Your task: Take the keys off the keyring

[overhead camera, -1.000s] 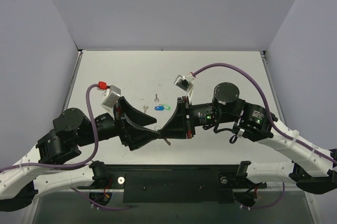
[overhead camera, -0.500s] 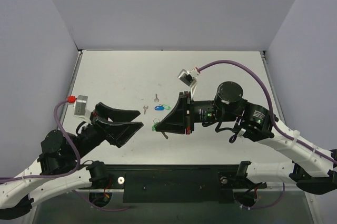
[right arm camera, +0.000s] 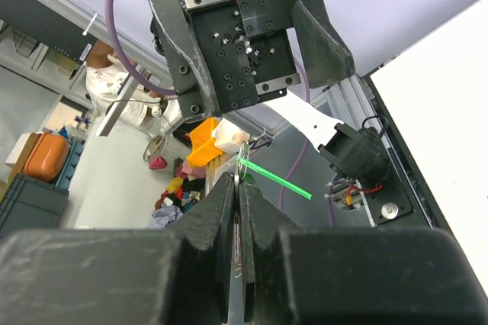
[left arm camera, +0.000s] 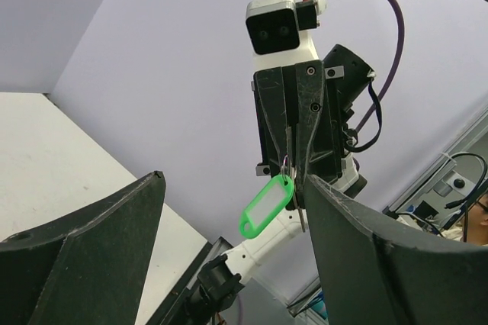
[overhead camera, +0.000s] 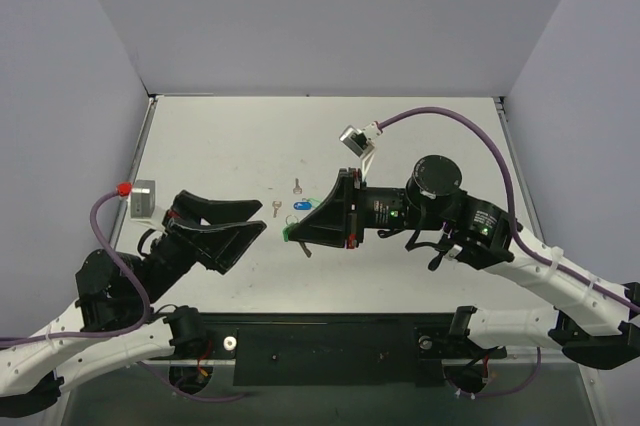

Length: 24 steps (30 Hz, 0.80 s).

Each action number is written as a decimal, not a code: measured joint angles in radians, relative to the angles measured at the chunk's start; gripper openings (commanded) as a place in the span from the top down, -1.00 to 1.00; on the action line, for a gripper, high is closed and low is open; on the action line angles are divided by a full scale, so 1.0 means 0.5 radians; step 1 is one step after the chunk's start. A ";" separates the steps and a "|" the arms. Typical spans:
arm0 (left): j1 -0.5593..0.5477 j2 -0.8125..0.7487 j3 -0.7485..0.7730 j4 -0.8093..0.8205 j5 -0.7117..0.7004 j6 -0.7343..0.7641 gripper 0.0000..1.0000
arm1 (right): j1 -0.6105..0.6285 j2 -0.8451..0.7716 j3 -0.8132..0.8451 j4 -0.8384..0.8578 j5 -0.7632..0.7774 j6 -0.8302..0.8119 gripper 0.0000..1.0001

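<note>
Pinching the keyring (left arm camera: 284, 164), the right gripper (overhead camera: 295, 231) hovers.

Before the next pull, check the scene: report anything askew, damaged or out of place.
Nothing stands out. A bare key, a second bare key and a blue key tag lie loose on the table. A green key tag and a bare key hang from the ring pinched in the shut right gripper; the left gripper is open and empty.

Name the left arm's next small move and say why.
Probably ease the left tool in and close on the green tag: it hangs from the ring pinched in the shut right tool, and the left jaws stand open and empty.
</note>
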 measured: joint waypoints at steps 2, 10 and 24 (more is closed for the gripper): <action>0.000 0.014 0.012 -0.006 -0.017 0.003 -0.65 | 0.000 -0.013 -0.039 0.036 0.011 0.021 1.00; 0.000 0.151 0.135 -0.118 -0.093 0.037 -0.64 | -0.001 -0.146 -0.342 0.065 0.097 0.072 1.00; 0.000 0.179 0.179 -0.243 -0.066 0.100 -0.59 | -0.120 -0.244 -0.728 0.430 -0.021 0.234 1.00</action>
